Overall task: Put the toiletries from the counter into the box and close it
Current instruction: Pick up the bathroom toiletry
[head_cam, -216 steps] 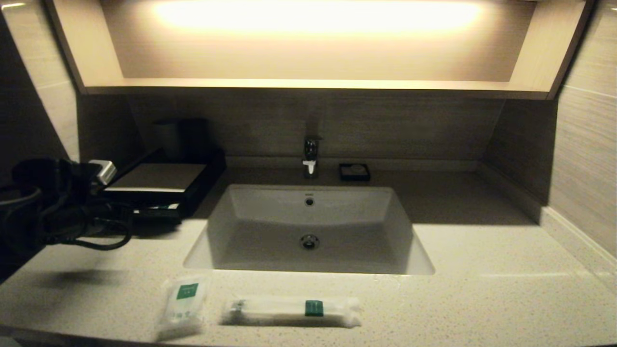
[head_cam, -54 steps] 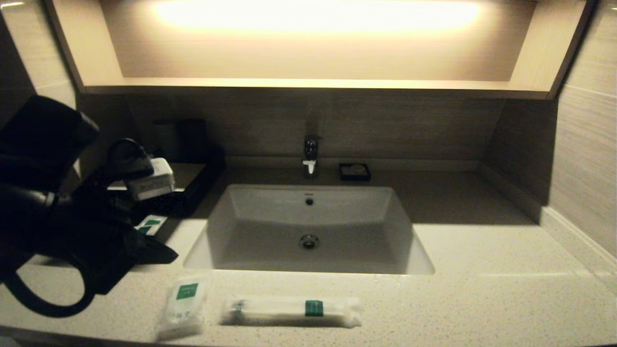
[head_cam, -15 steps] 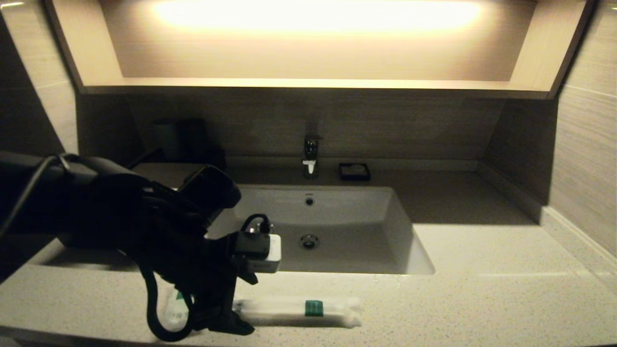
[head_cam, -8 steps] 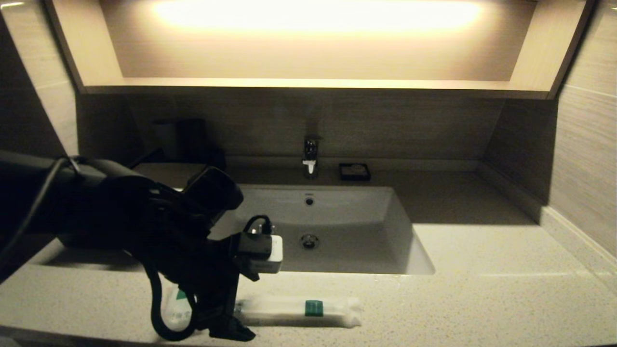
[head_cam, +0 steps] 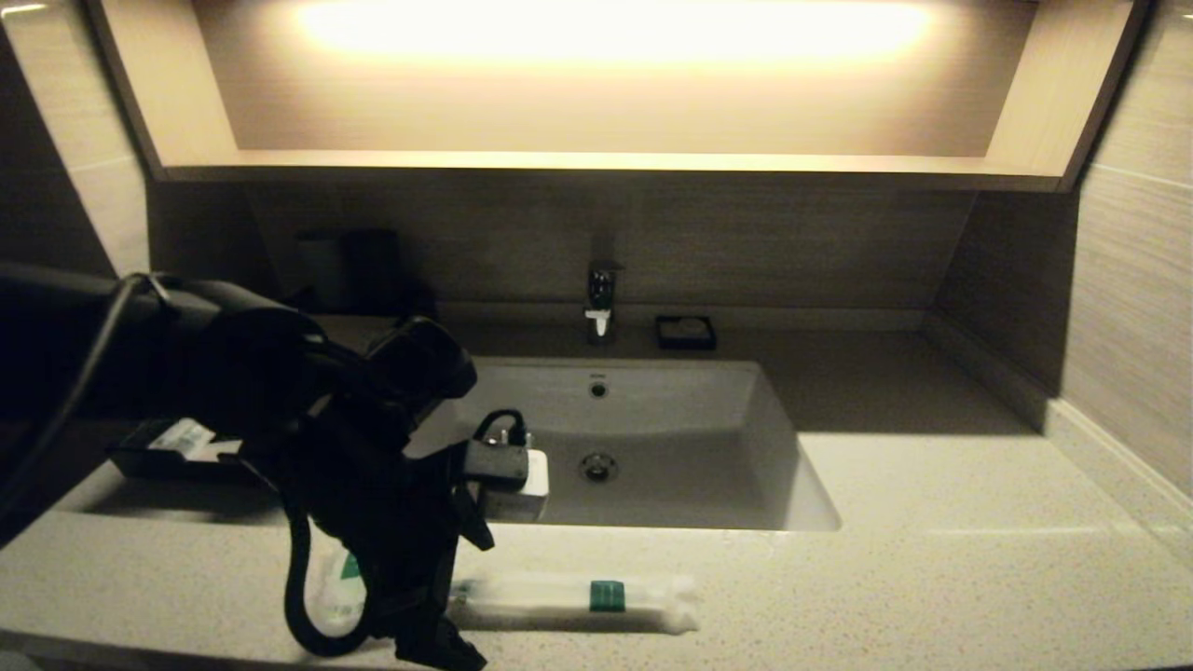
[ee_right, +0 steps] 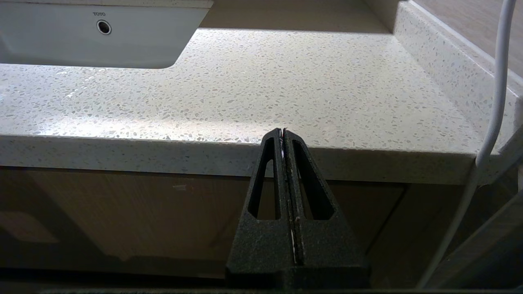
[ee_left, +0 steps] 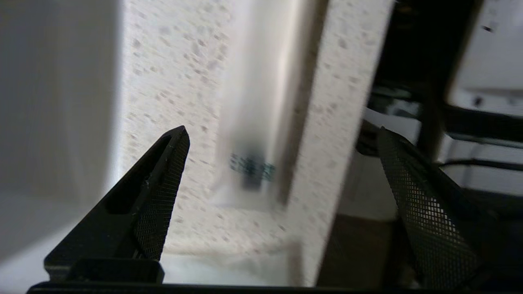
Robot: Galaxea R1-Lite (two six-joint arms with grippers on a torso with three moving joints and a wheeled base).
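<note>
At the far left, behind the left arm, a black drawer tray (head_cam: pixel 154 454) sits on the counter (head_cam: pixel 932 578) with a pale packet in it; the rest of the box is hidden by the arm. The left pincer (head_cam: pixel 424 634) hangs low over the front strip of the counter, pointing down. The wrist view shows its two mesh-faced fingers (ee_left: pixel 163 183) spread wide apart with nothing between them.

The small pouch (head_cam: pixel 340 596) lies on the counter just to the left of this pincer and is partly covered by the arm and its cable loop; only its green label and pale lower part show. Just to the right of the pincer begins the long packet (head_cam: pixel 578 601), which lies flat along the counter's front strip and stretches away to the right, with its green label (head_cam: pixel 607 595) past its middle. In the wrist view the long packet (ee_left: pixel 261 122) runs ahead of the open fingers and between their lines, blurred, and I cannot tell whether a fingertip touches it.

Behind the pincer is the white sink (head_cam: pixel 615 447), with the tap (head_cam: pixel 599 300) at its back edge and a small black dish (head_cam: pixel 685 332) beside the tap.

The right pincer (ee_right: pixel 283 136) is parked in front of the counter's front edge, well to the right, with its fingers pressed together on nothing.
</note>
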